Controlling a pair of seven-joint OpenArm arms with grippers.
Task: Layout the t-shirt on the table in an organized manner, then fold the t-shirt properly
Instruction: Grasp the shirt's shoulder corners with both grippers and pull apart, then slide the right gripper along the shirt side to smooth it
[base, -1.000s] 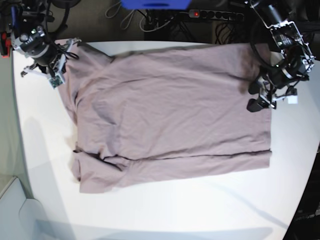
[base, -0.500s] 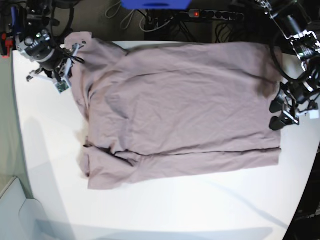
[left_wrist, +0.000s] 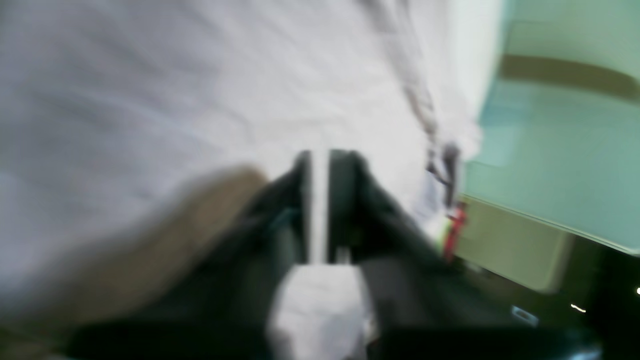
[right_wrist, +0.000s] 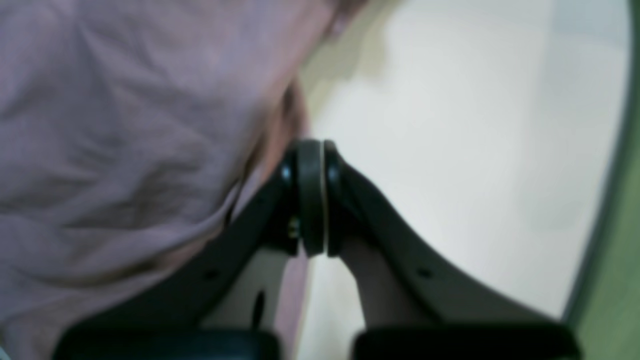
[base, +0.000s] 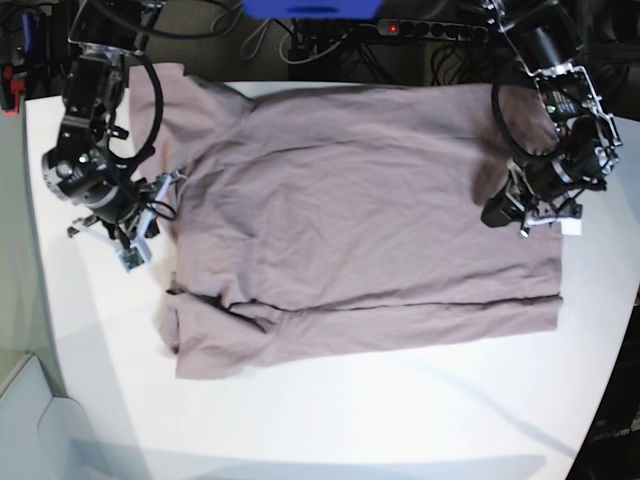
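The dusty mauve t-shirt (base: 360, 210) lies spread across the white table (base: 400, 420), with a fold line along its near part and a rumpled near-left corner. My left gripper (base: 497, 212) hovers over the shirt's right side. In the blurred left wrist view its fingers stand shut (left_wrist: 317, 165) over pale cloth (left_wrist: 150, 75); whether cloth is pinched I cannot tell. My right gripper (base: 160, 195) is at the shirt's left edge. Its pads (right_wrist: 312, 150) are pressed together beside the shirt (right_wrist: 125, 125), above bare table (right_wrist: 450, 125), with no cloth seen between them.
Beyond the table's far edge lie a power strip (base: 420, 28) with a red light, cables and a blue object (base: 310, 8). The table's curved edge (base: 610, 370) runs down the right side. A pale green surface (base: 15, 300) borders the left.
The shirt slid rightward, then stayed. The right gripper came down along the shirt's left edge. The left arm swung back left over the shirt's right side and its jaws closed.
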